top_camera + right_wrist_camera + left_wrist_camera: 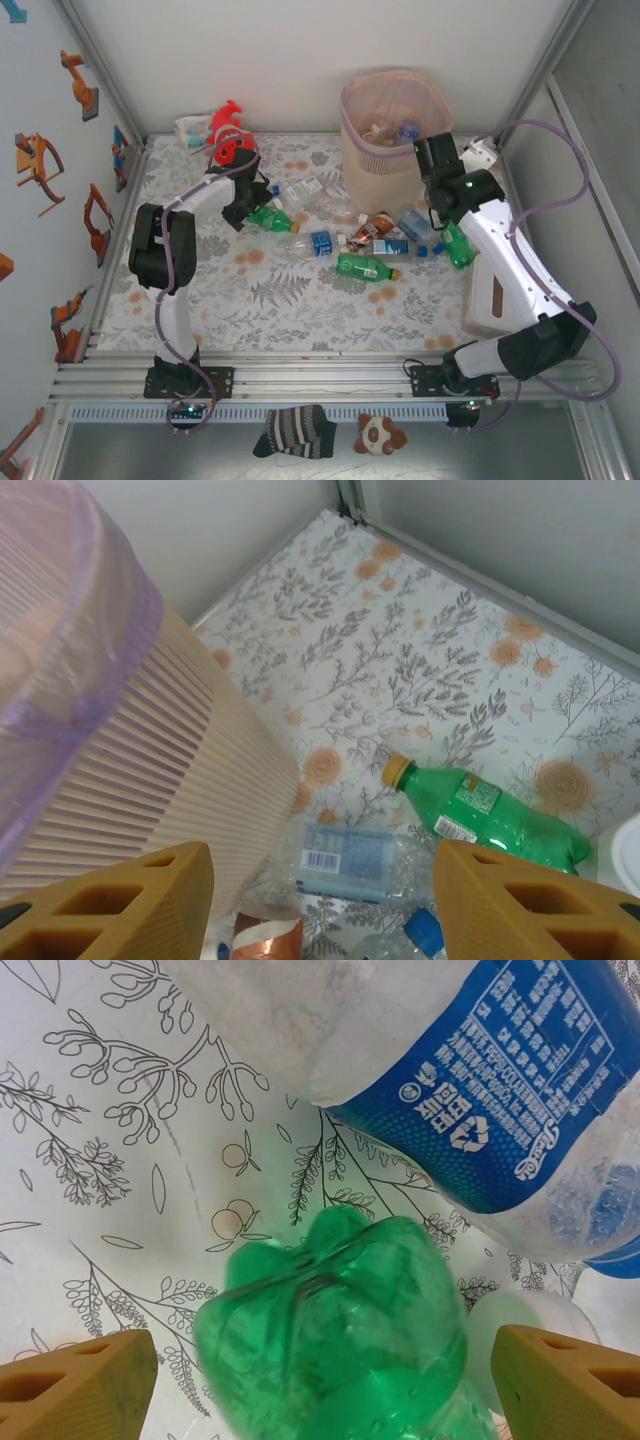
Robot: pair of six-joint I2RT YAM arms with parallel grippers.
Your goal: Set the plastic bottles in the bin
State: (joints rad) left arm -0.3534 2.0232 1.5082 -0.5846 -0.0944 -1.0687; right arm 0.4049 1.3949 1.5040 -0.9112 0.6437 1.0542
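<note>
Noted left gripper (325,1352) low over the flowered cloth (110,1160), well out from the bin (393,160) on its left-arm side; fingers (80,1385) spread wide, astride the lobed base of a green bottle (330,1320), a strip of cloth showing on either side of it, so nothing pinched; just past that base, a clear bottle with a blue label (480,1090) lying across; touching the green one or only near it, cannot tell.

Noted right gripper (322,860) raised close against the bin on its right-arm side; fingers (110,900) parted, nothing held between them; purple-edged liner (60,670) folded over the rim, ribbed wall (200,770) dropping away beneath; at the foot of that wall, a crumpled clear bottle with a pale label (350,860); just beyond it, further from the bin, a green bottle with a yellow cap (490,820) on its side; nearer than both, a blue cap (425,930) and a copper-brown label (265,930), bottles themselves mostly cut off.

From above: a few bottles inside the bin (405,130), too jumbled to count; loose plastic bottles (330,242) strewn on the cloth along the near side of the bin, from its right-arm corner out to the left gripper; red fish plush (230,135) well off on the bin's left-arm side, against the far wall.
</note>
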